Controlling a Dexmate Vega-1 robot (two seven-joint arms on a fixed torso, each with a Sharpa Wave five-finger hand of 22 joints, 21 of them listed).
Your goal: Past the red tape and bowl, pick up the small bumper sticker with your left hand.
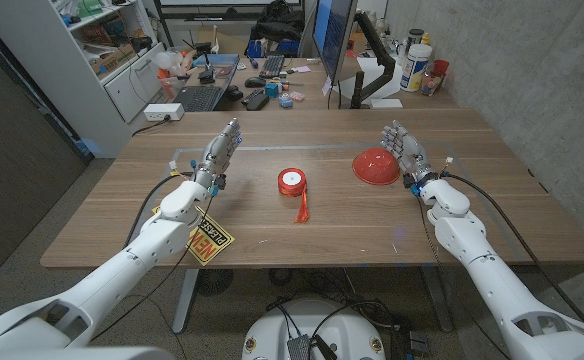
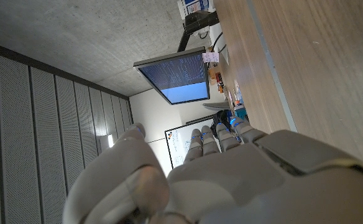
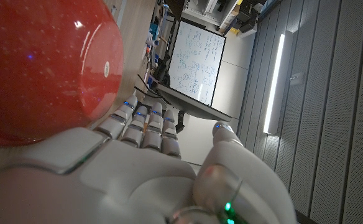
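From the head view the wooden table (image 1: 492,215) carries three things in a rough line: a roll of red tape (image 1: 291,180) with a loose tail trailing toward the near edge sits at the middle, a red bowl (image 1: 377,166) lies upside down toward the right side, and the bumper sticker (image 1: 209,238), yellow with red lettering, lies near the left part of the near edge, half hidden under the left forearm. The left hand (image 1: 219,155) is raised over the left half of the table, well apart from the tape, its fingers stretched out straight and together with nothing between them. The right hand (image 1: 405,152) stands just beside the bowl on its right, fingers likewise extended and empty; whether it touches the bowl I cannot tell. The right wrist view adds what the head view lacks: the bowl's glossy domed outside looms right next to the fingers, so nothing of its inside can be seen. The left wrist view shows bare tabletop beside the straight fingers and a monitor (image 2: 175,76) beyond the far edge.
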